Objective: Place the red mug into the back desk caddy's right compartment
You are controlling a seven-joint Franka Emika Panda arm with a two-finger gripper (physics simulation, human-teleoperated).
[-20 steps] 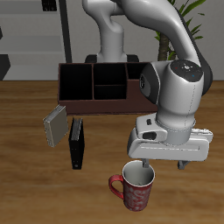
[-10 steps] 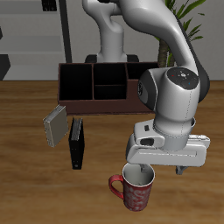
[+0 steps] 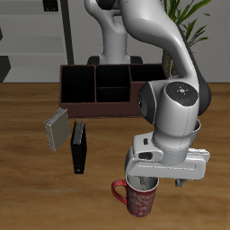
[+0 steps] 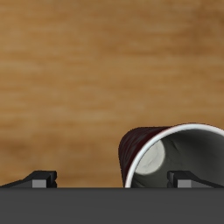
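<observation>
Red mug point(image 3: 137, 198) sits upright near the table's front edge, handle loop sticking out sideways, well apart from the back desk caddy point(image 3: 99, 87) at the far side. Gripper point(image 3: 158, 180) is right over the mug's rim; its body covers only the back of the rim and opening in the exterior view, so the front of the rim, the speckled wall and handle show. One finger drops into or just beside the opening, can't tell which. Wrist view: mug point(image 4: 179, 157) is cut off by the frame edge and by the gripper housing, grey-white inside partly visible, handle out of sight. Both fingertips poke up with a wide gap, one over bare wood, one inside the rim outline — hand spread, not clamped on anything that I can see.

Right compartment point(image 3: 145, 75) is largely in view, its dark opening clear of the arm, contents not readable.

Black book point(image 3: 79, 146) stands on edge on the wood, grey book point(image 3: 57, 128) just beside it, tilted.
</observation>
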